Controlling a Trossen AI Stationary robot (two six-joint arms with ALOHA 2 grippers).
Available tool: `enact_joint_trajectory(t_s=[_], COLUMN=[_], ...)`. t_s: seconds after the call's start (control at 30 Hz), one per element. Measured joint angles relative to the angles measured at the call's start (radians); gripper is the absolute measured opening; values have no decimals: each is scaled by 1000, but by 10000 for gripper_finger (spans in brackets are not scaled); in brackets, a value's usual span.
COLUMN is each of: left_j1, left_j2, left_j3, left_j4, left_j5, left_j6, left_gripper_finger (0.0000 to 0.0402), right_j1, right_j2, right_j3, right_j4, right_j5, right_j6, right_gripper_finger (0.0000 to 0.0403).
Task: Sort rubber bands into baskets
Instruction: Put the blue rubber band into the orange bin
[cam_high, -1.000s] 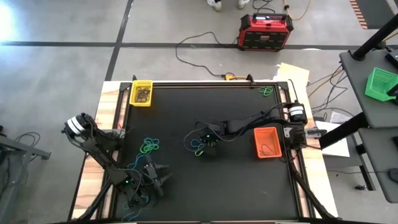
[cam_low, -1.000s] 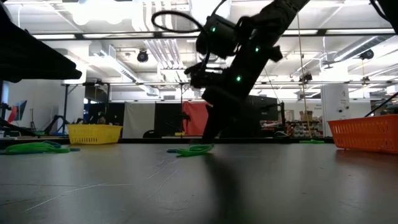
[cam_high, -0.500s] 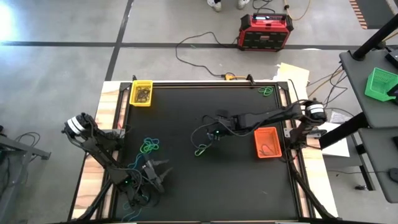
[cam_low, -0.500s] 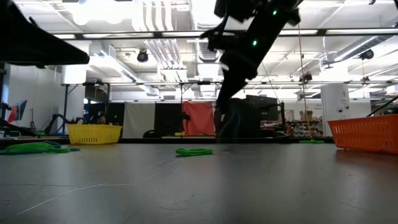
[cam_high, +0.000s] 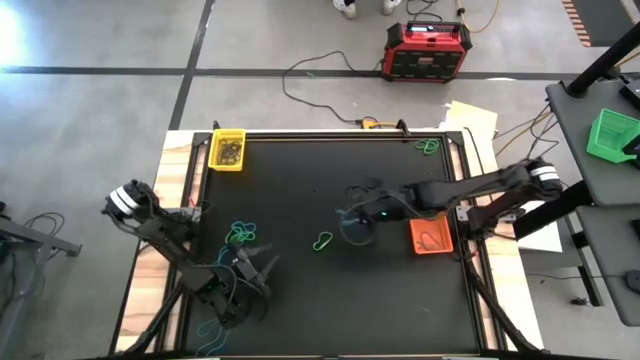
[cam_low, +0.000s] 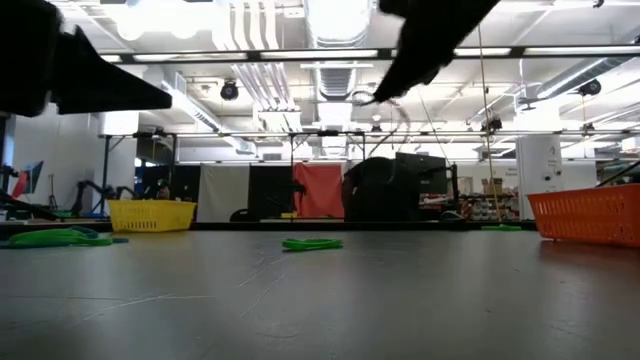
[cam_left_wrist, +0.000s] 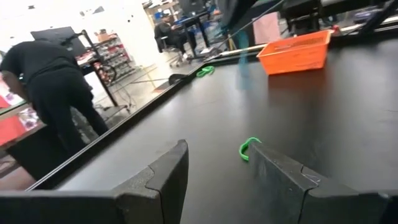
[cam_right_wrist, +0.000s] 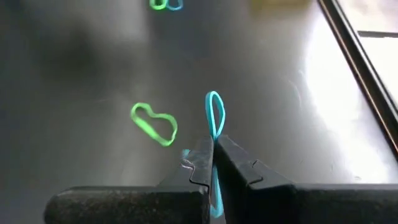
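1. Jaws of the right gripper pressed together on a blue rubber band, the loop standing up from between the tips, seen in the right wrist view.
2. Raised over the middle of the desk, right gripper just beside the orange basket, on its inner side.
3. Below it on the black surface, a green rubber band, lying flat and apart from the gripper; same loop visible at and.
4. Jaws of the left gripper apart, with nothing between them.
5. Left gripper low near the front left part of the desk, close to a cluster of green and blue rubber bands.
6. More bands scattered at the front left edge, partly hidden under the left arm.
7. Ahead of the left jaws, a small green band on the surface, just beside one finger.
8. Yellow basket at the far left corner, dark bands inside; also at.
9. Orange basket on the right side of the desk, a band or two inside; also at and.
10. Green basket off the desk, on a separate dark stand to the right.
11. Another green band at the far right corner.
12. On the floor beyond the desk, a red and black box with cables around it.
13. In the left wrist view, a person in dark clothes bent over beyond the desk edge.
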Motion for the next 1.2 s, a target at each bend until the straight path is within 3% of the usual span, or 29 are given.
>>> enact_joint_trajectory(t_s=[0.27, 0.47, 0.67, 0.93, 1.2], left_j1=[17, 20, 34, 43, 67], left_j2=[0, -2, -49, -115, -129], left_j3=[13, 18, 18, 18, 18], left_j4=[12, 6, -39, -119, -176], left_j5=[84, -23, -19, -18, -17], left_j6=[-38, -1, 8, 74, 72], left_gripper_finger=[152, 152, 152, 152, 152], right_j1=[88, 103, 105, 109, 114], right_j2=[-188, -308, -374, -391, -385], right_j3=[-16, -16, -69, -296, -424], right_j4=[-264, -570, -836, -777, -568], right_j5=[-1, -49, -75, -80, -131], right_j6=[109, 324, 607, 1023, 1097], right_gripper_finger=[9, 9, 9, 9, 9])
